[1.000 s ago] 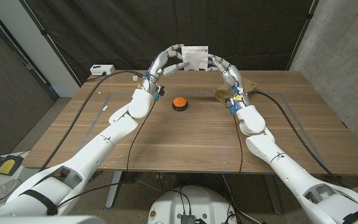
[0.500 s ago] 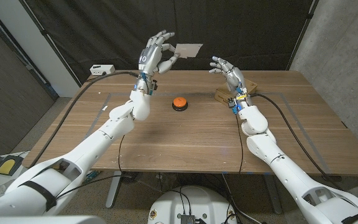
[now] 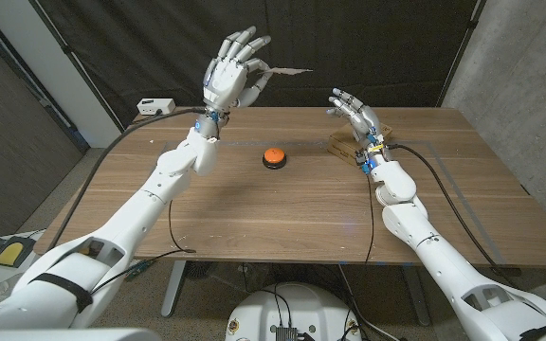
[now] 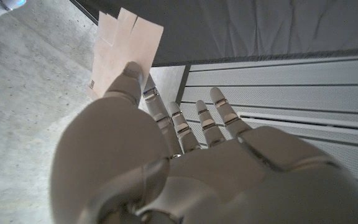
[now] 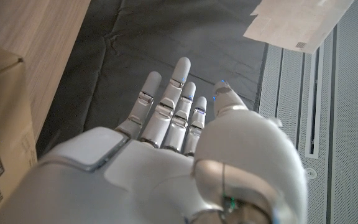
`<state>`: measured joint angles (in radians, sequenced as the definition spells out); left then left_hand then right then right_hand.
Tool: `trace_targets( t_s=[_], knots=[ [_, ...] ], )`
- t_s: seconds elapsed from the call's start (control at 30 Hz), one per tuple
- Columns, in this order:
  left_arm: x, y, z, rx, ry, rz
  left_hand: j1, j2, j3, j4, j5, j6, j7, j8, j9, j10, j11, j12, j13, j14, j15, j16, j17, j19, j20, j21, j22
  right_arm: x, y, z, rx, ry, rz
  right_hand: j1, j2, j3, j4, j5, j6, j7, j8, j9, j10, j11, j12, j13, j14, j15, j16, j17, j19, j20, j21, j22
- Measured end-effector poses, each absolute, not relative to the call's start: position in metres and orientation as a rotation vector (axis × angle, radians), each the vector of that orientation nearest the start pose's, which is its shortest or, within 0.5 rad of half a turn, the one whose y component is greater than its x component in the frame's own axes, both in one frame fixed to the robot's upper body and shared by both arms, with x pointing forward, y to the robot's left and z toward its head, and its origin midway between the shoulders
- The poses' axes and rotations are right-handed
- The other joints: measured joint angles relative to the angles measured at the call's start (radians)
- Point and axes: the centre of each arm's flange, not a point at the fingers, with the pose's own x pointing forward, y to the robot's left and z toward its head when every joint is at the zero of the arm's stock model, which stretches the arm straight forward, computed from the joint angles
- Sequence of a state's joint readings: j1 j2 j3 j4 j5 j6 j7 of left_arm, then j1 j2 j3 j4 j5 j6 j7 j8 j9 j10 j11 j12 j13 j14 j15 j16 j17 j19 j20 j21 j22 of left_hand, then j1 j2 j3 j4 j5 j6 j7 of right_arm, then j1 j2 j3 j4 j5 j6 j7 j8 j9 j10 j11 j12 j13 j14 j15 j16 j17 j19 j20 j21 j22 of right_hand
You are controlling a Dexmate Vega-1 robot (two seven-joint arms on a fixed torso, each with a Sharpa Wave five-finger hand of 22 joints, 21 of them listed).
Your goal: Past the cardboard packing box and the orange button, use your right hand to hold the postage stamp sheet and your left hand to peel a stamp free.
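Observation:
The white stamp sheet hangs in the air above the table's far edge, pinched at its left end by my raised left hand. In the left wrist view the sheet sticks out past a fingertip of that hand. My right hand is apart from the sheet, lower and to the right, fingers spread and holding nothing. From the right wrist view the sheet floats beyond my right hand. The orange button sits mid-table. The cardboard box lies just beneath my right hand.
A small white device with a cable sits at the table's back left corner. Black cables trail over the wooden table along both arms. A dark curtain hangs behind. The cardboard box shows close beside my right hand.
Both hands held the sheet a second ago. My right hand has let go and dropped back toward the box, while my left hand has lifted the sheet up and to the left.

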<state>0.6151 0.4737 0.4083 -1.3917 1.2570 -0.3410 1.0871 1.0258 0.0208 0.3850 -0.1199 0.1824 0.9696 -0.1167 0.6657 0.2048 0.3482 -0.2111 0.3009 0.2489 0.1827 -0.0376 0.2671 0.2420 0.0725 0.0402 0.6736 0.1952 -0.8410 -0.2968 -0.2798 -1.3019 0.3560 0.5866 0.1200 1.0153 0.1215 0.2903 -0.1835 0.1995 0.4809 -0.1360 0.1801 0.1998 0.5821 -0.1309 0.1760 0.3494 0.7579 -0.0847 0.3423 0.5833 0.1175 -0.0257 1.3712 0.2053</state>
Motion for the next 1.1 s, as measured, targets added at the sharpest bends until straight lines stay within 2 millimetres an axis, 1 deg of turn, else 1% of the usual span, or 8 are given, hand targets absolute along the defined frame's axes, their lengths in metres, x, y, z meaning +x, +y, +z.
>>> trace_targets(
  t_s=[0.23,0.33,0.43,0.57,0.87,0.93,1.07,1.1],
  knots=[
    [0.532,0.191,0.133,1.344,-1.881,0.665,-0.010,0.010,-0.010,0.010,0.007,-0.018,-0.018,0.000,0.012,-0.019,0.000,-0.003,0.005,0.000,0.000,0.000,0.008,-0.009,0.009,0.000,0.000,0.614,-0.224,0.025,-0.113,-0.976,0.301,0.082,-0.060,0.044,0.009,0.001,-0.105,-0.055,0.000,0.000,-0.125,-0.066,0.005,-0.036,-0.099,0.021,-0.097,-0.056,-0.006,-0.009,0.007,-0.025],
    [0.529,0.190,0.138,1.398,-1.892,0.647,-0.016,0.015,-0.014,0.014,0.015,-0.023,-0.023,-0.001,0.016,-0.034,-0.002,-0.011,0.005,-0.004,-0.004,0.000,0.012,-0.015,0.015,0.000,0.000,0.614,-0.224,0.026,-0.142,-0.979,0.312,0.086,-0.065,0.053,0.018,0.004,-0.132,-0.061,0.000,0.003,-0.159,-0.071,0.009,-0.049,-0.117,0.025,-0.123,-0.072,-0.010,-0.012,-0.001,-0.029],
    [0.528,0.189,0.139,1.446,-1.906,0.634,-0.016,0.015,-0.014,0.014,0.015,-0.025,-0.025,-0.004,0.019,-0.034,-0.002,-0.011,0.009,-0.004,-0.004,0.000,0.013,-0.015,0.015,0.000,0.000,0.615,-0.223,0.027,-0.154,-0.977,0.332,0.022,-0.062,0.036,0.064,0.004,-0.117,-0.011,0.017,0.003,-0.144,-0.015,0.032,-0.065,-0.109,0.025,-0.122,-0.074,-0.010,-0.012,-0.004,-0.028],
    [0.529,0.190,0.140,1.492,-1.918,0.652,-0.016,0.015,-0.018,0.018,0.023,-0.028,-0.028,-0.004,0.023,-0.034,-0.002,-0.011,0.009,-0.004,-0.004,0.000,0.016,-0.015,0.015,0.000,0.000,0.619,-0.223,0.026,-0.139,-0.948,0.371,-0.079,-0.027,0.001,0.117,-0.011,-0.018,0.072,0.052,0.004,-0.016,0.074,0.077,-0.071,0.006,0.010,-0.027,-0.027,0.009,0.021,0.022,-0.015],
    [0.531,0.199,0.136,1.634,-1.964,0.763,-0.016,0.015,-0.018,0.018,0.030,-0.028,-0.028,0.004,0.033,-0.030,-0.005,-0.011,0.014,-0.004,-0.004,0.000,0.022,-0.004,0.004,0.007,0.000,0.631,-0.238,0.033,-0.136,-0.830,0.455,-0.205,-0.027,-0.088,0.151,-0.019,0.137,0.115,0.097,0.012,0.149,0.119,0.115,-0.063,0.131,-0.029,0.114,0.026,0.073,0.035,0.113,0.010],
    [0.532,0.199,0.135,1.661,-1.974,0.771,-0.016,0.015,-0.018,0.018,0.030,-0.034,-0.034,0.004,0.035,-0.030,-0.005,-0.011,0.014,-0.004,-0.004,0.000,0.025,-0.009,-0.002,0.007,0.000,0.631,-0.248,0.045,-0.156,-0.807,0.476,-0.250,-0.022,-0.108,0.171,-0.019,0.164,0.129,0.098,0.012,0.194,0.132,0.130,-0.060,0.156,-0.036,0.132,0.024,0.088,0.042,0.133,0.017],
    [0.532,0.202,0.131,1.697,-1.986,0.783,-0.016,0.016,-0.018,0.018,0.030,-0.034,-0.034,0.004,0.039,-0.030,-0.005,-0.011,0.018,-0.004,-0.004,0.000,0.030,-0.009,-0.002,0.007,0.000,0.638,-0.241,0.033,-0.141,-0.720,0.551,-0.361,-0.017,-0.156,0.219,-0.027,0.251,0.160,0.116,0.010,0.294,0.162,0.159,-0.051,0.228,-0.054,0.169,-0.001,0.132,0.041,0.171,0.034],
    [0.532,0.202,0.130,1.705,-1.987,0.784,-0.016,0.016,-0.018,0.018,0.030,-0.034,-0.034,0.004,0.042,-0.030,-0.005,-0.010,0.018,-0.004,-0.004,-0.004,0.030,-0.011,-0.004,0.007,0.001,0.637,-0.257,0.056,-0.161,-0.718,0.563,-0.383,-0.021,-0.165,0.228,-0.027,0.267,0.165,0.116,0.010,0.310,0.166,0.163,-0.049,0.242,-0.058,0.177,-0.005,0.143,0.040,0.177,0.038]
  ],
)
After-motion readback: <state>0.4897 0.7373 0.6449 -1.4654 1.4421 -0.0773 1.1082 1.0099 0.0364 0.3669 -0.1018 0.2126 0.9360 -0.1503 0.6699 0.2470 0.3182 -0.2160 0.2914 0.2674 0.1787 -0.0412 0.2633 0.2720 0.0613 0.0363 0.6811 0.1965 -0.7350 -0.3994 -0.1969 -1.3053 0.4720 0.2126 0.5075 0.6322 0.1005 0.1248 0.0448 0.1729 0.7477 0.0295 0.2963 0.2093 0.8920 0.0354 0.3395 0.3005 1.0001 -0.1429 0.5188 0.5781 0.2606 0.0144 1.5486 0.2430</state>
